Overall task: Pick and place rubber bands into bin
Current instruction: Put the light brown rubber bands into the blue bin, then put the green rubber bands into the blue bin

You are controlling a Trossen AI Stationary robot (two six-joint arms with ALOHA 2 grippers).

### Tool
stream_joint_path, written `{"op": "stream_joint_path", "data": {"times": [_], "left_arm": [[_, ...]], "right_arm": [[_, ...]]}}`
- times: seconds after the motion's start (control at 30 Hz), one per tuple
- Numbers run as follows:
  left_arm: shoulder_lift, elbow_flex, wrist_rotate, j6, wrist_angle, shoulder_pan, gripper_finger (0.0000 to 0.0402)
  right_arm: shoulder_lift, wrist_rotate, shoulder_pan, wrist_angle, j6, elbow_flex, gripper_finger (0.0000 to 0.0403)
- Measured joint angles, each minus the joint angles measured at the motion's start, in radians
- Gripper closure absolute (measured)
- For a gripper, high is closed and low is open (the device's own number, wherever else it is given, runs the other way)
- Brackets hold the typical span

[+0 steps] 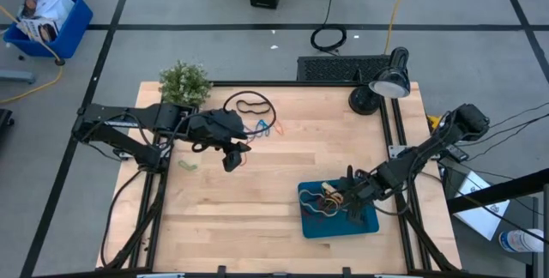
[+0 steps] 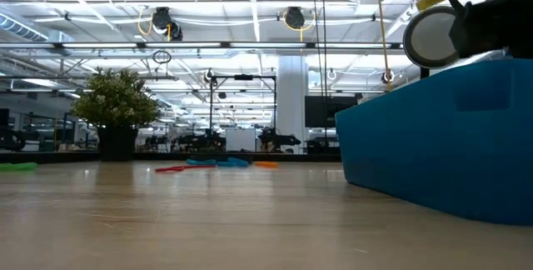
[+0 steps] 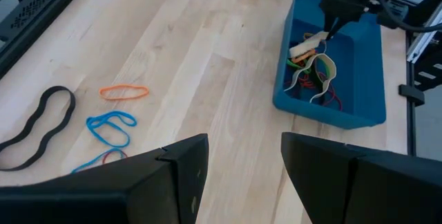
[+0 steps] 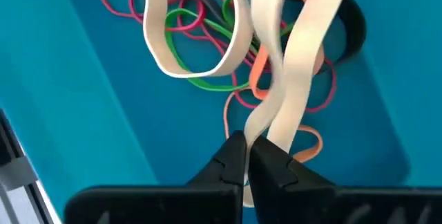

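Rubber bands (image 4: 207,51) in pink, green, orange and black lie heaped in the teal bin (image 1: 367,223), which sits near the bench's front edge toward its right corner. My right gripper (image 4: 247,162) is down inside that bin, its fingers pinched together on a wide cream band (image 4: 290,79) that drapes away from the tips over the pile. More loops are spread out on the bare wood toward the back edge: an orange band (image 3: 124,92), a blue band (image 3: 110,127) and a long black band (image 3: 38,124), with a green one (image 1: 189,166) nearer the left edge. My left gripper (image 3: 238,175) hangs above the bench close to these loose loops, fingers apart and holding nothing. A small potted plant (image 1: 184,82) stands at the back-left corner and a desk lamp (image 1: 383,85) at the back-right
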Motion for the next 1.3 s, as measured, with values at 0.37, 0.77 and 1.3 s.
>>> {"op": "stream_joint_path", "data": {"times": [0.37, 0.77, 1.3], "left_arm": [[0.000, 0.000, -0.008, -0.001, 0.000, 0.000, 0.0213], [0.000, 0.000, -0.008, -0.002, 0.000, 0.000, 0.0213], [0.000, 0.000, 0.001, -0.001, -0.002, 0.000, 0.0213]], "right_arm": [[0.000, -0.023, -0.002, 0.013, 0.000, -0.028, 0.0375], [0.000, -0.023, -0.002, 0.020, -0.001, -0.028, 0.0277], [-0.081, -0.019, -0.013, 0.035, 0.050, -0.028, 0.0214]]}}
